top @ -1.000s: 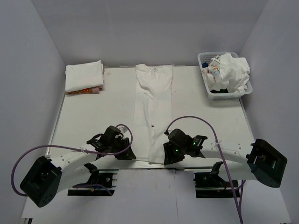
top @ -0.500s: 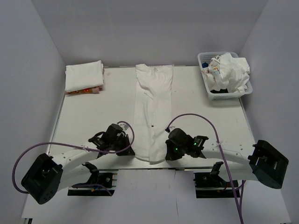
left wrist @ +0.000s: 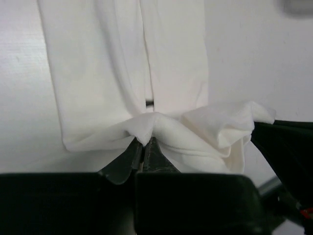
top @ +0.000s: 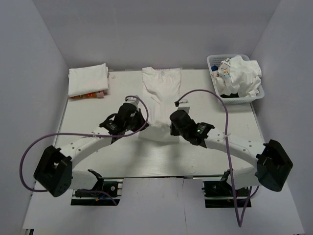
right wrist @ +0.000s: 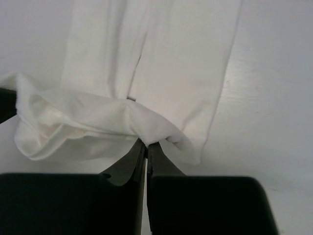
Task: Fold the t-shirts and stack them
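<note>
Your left end effector [left wrist: 146,147] and right end effector [right wrist: 146,147] are each clamped tight on the near hem of the white shirt [top: 161,85]. It lies lengthwise mid-surface [top: 83,112], its near end bunched between them. Folded shirts [top: 88,80] sit in the far left corner.

Top camera overhead, looking down; both wrist cameras close, sharing t-shirt [left wrist: 122,73].

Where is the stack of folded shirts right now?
In the top view, the stack of folded shirts sits at the far left corner of the table, left of the long white shirt laid down the middle.
</note>
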Available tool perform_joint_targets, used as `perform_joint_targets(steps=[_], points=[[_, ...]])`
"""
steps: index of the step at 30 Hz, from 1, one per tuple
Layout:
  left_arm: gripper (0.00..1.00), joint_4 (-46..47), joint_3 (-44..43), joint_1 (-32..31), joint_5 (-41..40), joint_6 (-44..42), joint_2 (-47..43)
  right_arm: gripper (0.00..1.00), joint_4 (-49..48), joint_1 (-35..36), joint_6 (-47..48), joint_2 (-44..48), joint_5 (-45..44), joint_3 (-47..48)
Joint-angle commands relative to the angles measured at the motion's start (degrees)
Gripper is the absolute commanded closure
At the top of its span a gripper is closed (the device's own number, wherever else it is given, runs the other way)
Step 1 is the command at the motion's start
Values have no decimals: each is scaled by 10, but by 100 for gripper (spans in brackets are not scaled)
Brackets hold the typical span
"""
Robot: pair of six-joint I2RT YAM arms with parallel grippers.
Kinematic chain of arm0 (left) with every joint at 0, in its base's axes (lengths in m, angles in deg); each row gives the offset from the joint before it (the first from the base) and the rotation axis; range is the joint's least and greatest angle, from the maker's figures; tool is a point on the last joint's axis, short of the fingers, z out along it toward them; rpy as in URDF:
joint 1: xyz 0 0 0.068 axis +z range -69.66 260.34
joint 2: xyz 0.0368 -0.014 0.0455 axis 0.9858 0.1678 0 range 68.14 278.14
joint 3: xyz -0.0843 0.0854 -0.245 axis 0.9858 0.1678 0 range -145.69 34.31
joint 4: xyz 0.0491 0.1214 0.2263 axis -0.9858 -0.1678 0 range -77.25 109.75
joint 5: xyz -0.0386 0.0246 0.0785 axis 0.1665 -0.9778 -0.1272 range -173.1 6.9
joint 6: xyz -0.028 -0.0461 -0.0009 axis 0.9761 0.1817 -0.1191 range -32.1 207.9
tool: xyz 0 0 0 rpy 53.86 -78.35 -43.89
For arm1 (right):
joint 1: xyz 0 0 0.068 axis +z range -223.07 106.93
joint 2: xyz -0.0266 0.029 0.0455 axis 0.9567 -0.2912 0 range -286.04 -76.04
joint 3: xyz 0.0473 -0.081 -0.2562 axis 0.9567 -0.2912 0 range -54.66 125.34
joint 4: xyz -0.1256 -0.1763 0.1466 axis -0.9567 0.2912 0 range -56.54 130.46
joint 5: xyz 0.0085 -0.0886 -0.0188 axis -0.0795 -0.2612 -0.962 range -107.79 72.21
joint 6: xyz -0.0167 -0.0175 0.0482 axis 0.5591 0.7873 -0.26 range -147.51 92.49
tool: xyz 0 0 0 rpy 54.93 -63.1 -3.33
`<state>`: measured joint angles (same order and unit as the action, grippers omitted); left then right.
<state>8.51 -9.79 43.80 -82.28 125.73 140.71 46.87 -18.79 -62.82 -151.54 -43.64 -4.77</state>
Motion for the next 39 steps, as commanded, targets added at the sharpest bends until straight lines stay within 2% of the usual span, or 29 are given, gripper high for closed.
perform_joint_targets(steps=[1,4,9,17,27,33,35,36,37,38,39], points=[[100,-17,-74,13,-93,-23,53,100,-15,-43,25,-43,-73,52],[100,-17,-127,25,-122,-34,90,100,-35,-76,43,-86,-64,89],[100,6,-201,48,-122,-73,173,100,-56,-123,81,-150,-29,150],[100,17,-295,86,-92,-87,278,100,-84,-186,117,-255,58,232],[100,11,-384,111,-16,-113,390,100,-47,-225,116,-370,127,340],[100,11,-429,123,-11,-113,436,100,-34,-237,87,-408,117,374],[93,5,-445,128,-6,-118,444,100,-31,-237,78,-412,113,376],[71,5,-445,128,-6,-118,444,100,-27,-238,75,-416,108,383],[60,-1,-451,133,-6,-118,450,89,-16,-240,73,-419,107,388],[47,-8,-461,133,-6,-118,450,73,-12,-239,74,-421,106,392],[24,-24,-466,133,-12,-118,450,57,-8,-239,73,-421,107,402]])
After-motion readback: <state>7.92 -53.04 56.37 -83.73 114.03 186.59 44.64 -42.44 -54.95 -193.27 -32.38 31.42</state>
